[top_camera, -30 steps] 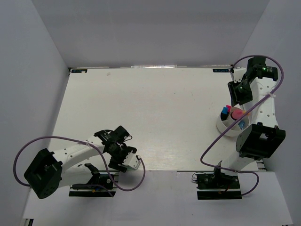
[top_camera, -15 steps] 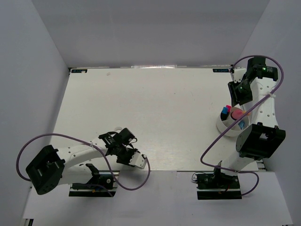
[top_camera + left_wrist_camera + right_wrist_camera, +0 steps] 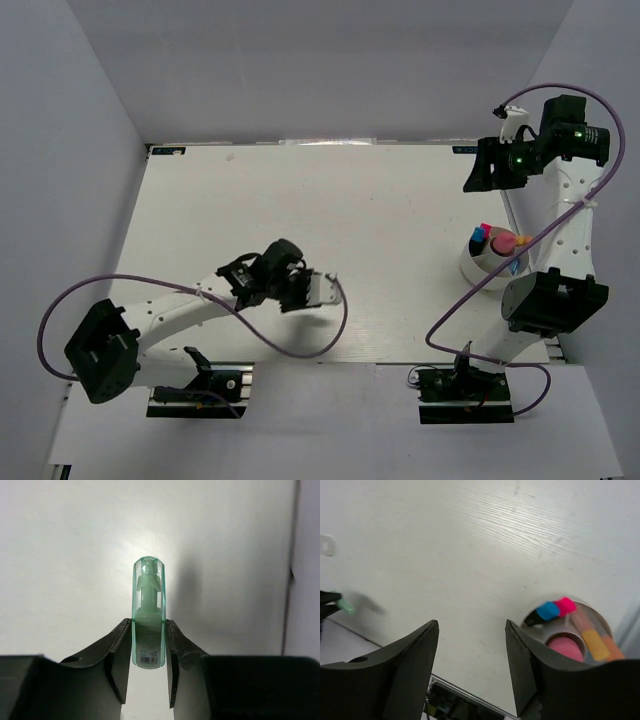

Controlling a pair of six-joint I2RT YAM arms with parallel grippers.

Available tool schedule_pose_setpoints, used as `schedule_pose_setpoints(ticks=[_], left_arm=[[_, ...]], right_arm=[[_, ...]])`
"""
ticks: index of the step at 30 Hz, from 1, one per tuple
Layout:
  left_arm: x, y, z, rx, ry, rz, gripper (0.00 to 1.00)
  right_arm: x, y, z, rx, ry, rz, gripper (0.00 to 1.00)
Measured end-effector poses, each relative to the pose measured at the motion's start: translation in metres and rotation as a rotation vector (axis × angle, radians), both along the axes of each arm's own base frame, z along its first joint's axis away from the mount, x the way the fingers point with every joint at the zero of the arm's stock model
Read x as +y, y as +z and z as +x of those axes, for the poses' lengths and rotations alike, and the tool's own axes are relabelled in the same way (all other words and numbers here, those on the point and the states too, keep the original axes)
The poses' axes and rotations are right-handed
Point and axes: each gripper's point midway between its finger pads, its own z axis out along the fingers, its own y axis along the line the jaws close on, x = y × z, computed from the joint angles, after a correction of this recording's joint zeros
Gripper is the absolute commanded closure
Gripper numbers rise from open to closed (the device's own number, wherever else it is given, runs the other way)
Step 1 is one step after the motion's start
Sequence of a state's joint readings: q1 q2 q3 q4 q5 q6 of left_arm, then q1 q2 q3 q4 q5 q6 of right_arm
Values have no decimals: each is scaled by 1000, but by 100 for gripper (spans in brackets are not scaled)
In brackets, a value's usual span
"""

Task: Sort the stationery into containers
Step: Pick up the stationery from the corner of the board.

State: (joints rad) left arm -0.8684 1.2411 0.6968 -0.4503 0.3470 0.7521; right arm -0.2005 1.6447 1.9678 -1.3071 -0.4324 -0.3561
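From above, swinging the left hand (image 3: 325, 286) out from the near edge toward the middle of the desk (image 3: 330, 200), and lifting the right hand (image 3: 472, 178) off the low white round cup (image 3: 470, 268) holding markers (image 3: 492, 240). At the left wrist, pinching a translucent green capped marker (image 3: 148, 615) by its base. At the right wrist, hanging spread and empty above the cup, probably moving to take the green marker from the left hand.

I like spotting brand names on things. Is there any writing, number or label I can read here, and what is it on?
Nothing is legible.
Barcode sticker on the green marker, held by the left end effector: print too small to read.
Dark tags at both far corners of the table: too small to read.
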Motion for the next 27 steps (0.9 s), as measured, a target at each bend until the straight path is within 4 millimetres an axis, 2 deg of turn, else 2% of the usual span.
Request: schedule_pose_setpoints(ticks=[5, 8, 12, 15, 18, 22, 27], left_arm=[[-77, 106, 67, -100, 152, -258, 83], [-104, 146, 89, -101, 211, -350, 84], [-130, 179, 107, -75, 262, -422, 85], [-143, 194, 116, -58, 282, -457, 85], [-152, 199, 117, -45, 285, -467, 86], [-167, 195, 118, -36, 286, -450, 86], [-174, 177, 122, -31, 303, -404, 87]], right_arm=[[36, 9, 1, 20, 59, 209, 36], [55, 4, -1, 73, 95, 316, 36], [85, 3, -12, 136, 162, 448, 34], [105, 5, -22, 186, 201, 544, 33], [116, 3, -29, 234, 216, 597, 32], [127, 1, -36, 275, 233, 624, 33], [139, 3, -41, 289, 266, 634, 32]])
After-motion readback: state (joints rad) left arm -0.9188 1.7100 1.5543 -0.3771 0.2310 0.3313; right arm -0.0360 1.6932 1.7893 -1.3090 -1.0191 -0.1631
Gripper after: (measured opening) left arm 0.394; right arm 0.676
